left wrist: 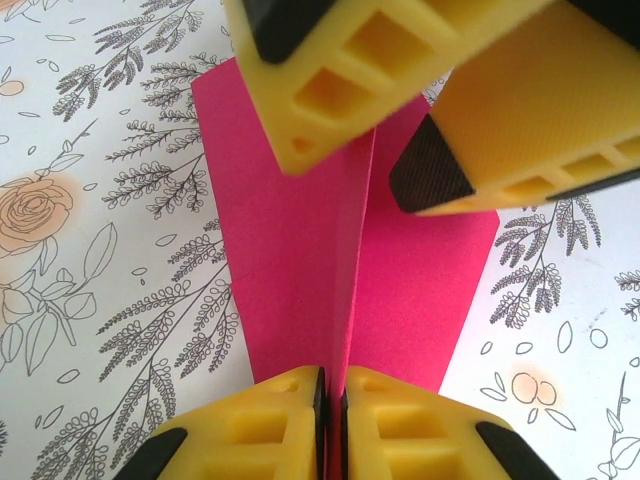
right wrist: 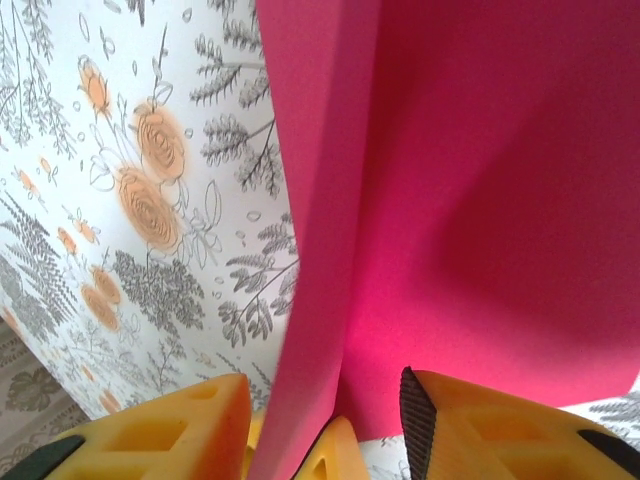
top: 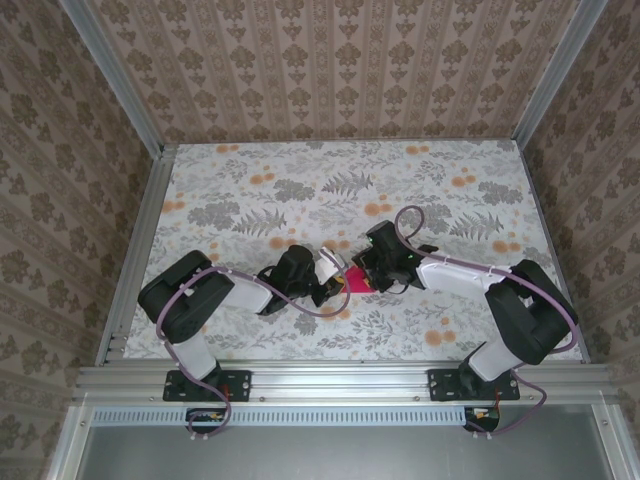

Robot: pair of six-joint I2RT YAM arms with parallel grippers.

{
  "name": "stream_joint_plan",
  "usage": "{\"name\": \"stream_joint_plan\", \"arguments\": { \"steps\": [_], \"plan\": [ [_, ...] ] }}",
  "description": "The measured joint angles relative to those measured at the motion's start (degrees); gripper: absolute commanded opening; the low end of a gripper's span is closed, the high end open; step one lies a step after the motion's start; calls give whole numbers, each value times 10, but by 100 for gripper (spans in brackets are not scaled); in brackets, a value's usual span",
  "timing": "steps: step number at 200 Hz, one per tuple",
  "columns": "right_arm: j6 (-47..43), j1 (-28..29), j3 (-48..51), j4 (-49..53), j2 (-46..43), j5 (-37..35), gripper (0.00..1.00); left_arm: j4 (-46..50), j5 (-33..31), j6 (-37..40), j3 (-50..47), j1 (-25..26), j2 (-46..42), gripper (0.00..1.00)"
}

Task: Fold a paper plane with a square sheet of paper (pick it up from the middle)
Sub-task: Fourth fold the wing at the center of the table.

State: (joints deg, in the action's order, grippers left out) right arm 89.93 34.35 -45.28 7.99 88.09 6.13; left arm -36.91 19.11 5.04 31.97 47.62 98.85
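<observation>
The square sheet of paper (left wrist: 290,250) is magenta-pink and folded into a narrow shape with a raised centre crease, lying on the floral tabletop between the two arms (top: 357,282). My left gripper (left wrist: 333,425) is shut on the upright centre fold at the near end. My right gripper (right wrist: 325,435) stands open, with the paper (right wrist: 480,200) rising between its yellow fingers (right wrist: 500,430) and neither pad pressing it. In the left wrist view the right gripper's fingers (left wrist: 330,90) straddle the far end of the crease. From above, both grippers meet at the paper, the left gripper (top: 333,288) and the right gripper (top: 366,272).
A floral cloth (top: 300,190) with grey leaves and orange flowers covers the table. Aluminium rails (top: 135,250) frame it, and patterned walls stand on three sides. Free cloth lies behind and on both sides of the arms.
</observation>
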Motion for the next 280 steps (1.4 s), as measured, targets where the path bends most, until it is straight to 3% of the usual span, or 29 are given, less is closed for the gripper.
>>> {"name": "stream_joint_plan", "arguments": {
  "steps": [34, 85, 127, 161, 179, 200, 280],
  "plan": [
    [-14, -15, 0, 11, 0, 6, 45, 5, 0, 6, 0, 3, 0, 15],
    [-28, -19, 0, 15, 0, 19, 30, 16, 7, 11, 5, 4, 0, 24],
    [-28, -19, 0, 15, -5, 23, 29, 19, 11, 12, 21, 5, 0, 24],
    [-35, -23, 0, 15, -12, 25, 40, 31, 10, 14, 33, 7, 5, 13],
    [-52, -31, 0, 19, -21, 26, 51, 44, 10, 12, 42, 7, 10, 11],
    [-94, -44, 0, 31, -43, 26, 57, 59, 14, 2, 52, 7, 15, 11],
    [-272, -83, 86, 36, -244, 29, 63, 161, 40, -131, 106, 7, 16, 6]
  ]
}}
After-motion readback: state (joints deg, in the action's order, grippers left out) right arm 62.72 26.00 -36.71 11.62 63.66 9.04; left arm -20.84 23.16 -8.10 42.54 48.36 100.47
